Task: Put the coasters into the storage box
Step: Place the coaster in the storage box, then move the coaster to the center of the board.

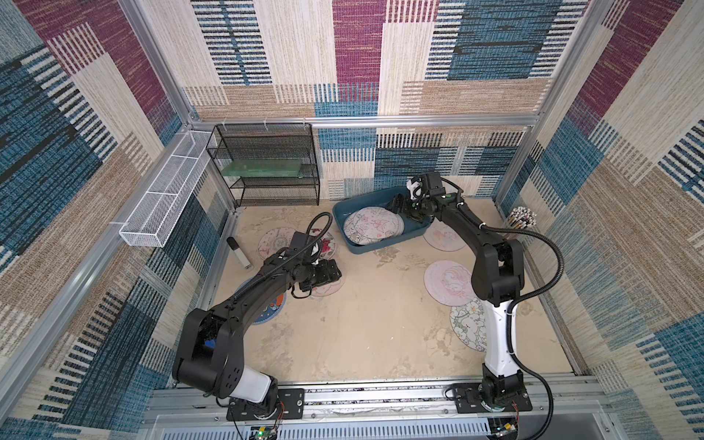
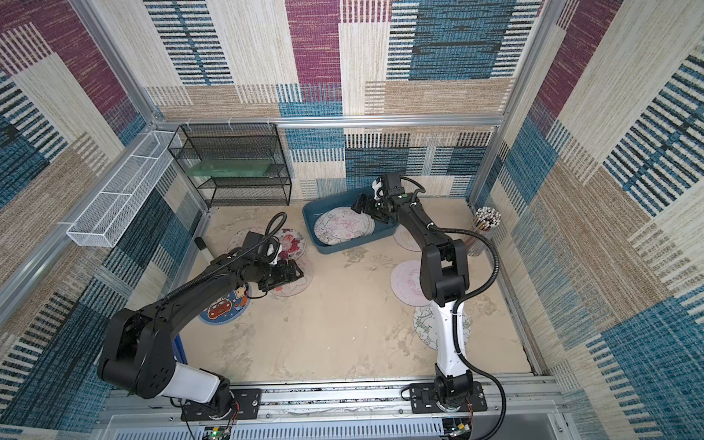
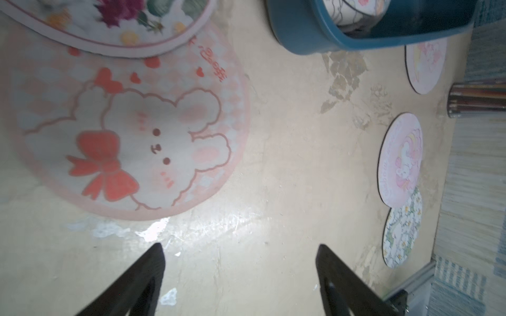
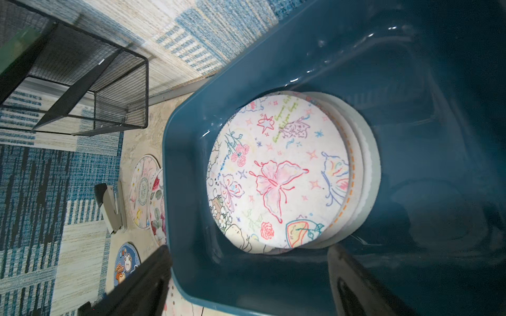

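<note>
The shallow teal-blue plastic storage box [image 1: 340, 217] is seen at twelve o'clock on the beige bench [image 1: 365, 343], set slightly askew. A stack of round coasters [image 1: 375, 226] is lodged inside it, toward its nine o'clock end, and is topped by a white butterfly coaster [image 4: 276, 175] drawn in red and blue outlines. The right pincer [image 4: 249, 247] is held above the box's three o'clock end. Its jaws are spread wide and nothing is gripped between them. The left pincer [image 3: 240, 247] is found at ten o'clock over the bench, likewise wide open and empty. Its tips are held clear of the surface. Near those tips a pink bunny coaster [image 3: 128, 142] is laid flat, partly covered by a rose-printed coaster [image 3: 115, 16]. Other mats are spread on the bench. A dark blue coaster [image 2: 223, 306] is seen at nine o'clock beneath the left arm. A pale pink unicorn coaster [image 1: 447, 284] is placed at three o'clock and touches a white flowered coaster [image 1: 466, 327] at four o'clock. Another pink coaster [image 1: 444, 238] is found at one o'clock, just beside the box.
</note>
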Controlling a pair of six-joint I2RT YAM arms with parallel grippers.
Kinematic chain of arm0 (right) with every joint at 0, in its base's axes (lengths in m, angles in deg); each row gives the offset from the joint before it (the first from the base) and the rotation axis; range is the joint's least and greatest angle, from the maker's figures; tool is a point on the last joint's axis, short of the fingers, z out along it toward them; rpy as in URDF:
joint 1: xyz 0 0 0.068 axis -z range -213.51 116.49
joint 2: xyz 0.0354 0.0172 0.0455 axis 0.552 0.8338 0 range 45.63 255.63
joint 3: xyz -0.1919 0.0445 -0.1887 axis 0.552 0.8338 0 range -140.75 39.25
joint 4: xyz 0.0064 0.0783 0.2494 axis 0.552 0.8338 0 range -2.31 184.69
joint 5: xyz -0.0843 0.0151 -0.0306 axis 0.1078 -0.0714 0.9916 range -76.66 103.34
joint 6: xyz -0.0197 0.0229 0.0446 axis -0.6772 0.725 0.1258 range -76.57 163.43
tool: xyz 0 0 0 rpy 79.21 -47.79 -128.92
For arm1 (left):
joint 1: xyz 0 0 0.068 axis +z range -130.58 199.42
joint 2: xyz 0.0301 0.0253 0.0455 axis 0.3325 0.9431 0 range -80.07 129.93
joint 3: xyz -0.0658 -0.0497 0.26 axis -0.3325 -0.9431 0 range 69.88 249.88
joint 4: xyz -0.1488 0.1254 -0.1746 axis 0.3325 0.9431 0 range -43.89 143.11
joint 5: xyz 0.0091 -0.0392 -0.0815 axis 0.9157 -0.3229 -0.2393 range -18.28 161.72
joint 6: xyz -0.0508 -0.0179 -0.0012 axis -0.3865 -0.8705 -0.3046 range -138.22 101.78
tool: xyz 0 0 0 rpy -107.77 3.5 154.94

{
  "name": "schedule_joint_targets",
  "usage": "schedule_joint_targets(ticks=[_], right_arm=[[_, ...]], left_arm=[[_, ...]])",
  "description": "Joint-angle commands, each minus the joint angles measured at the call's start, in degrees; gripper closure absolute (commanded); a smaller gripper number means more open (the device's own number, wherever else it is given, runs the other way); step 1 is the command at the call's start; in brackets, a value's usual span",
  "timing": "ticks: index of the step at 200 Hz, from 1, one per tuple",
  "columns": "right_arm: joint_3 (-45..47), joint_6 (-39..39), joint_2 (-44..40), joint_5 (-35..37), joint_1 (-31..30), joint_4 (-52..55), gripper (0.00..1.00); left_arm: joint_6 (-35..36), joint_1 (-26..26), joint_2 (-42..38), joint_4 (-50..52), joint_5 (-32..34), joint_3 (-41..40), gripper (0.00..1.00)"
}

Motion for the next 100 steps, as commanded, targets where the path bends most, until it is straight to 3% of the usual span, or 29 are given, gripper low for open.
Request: schedule_joint_targets(ticks=[1, 36, 100], right_arm=[[2.2, -1.9, -2.9, -3.1, -1.0, -0.3, 0.06], [6.3, -2.6, -7.2, -5.8, -3.5, -0.6, 0.00], [18.5, -2.2, -15.9, -4.9, -11.6, -2.7, 0.05]], left_arm=[[1.7, 2.0, -0.2, 1.4, 3.0, 0.4, 0.15], [3.4, 7.2, -0.6, 1.2, 2.8, -0.3, 0.15], [5.8, 14.6, 5.4, -1.2, 2.4, 2.3, 0.14]])
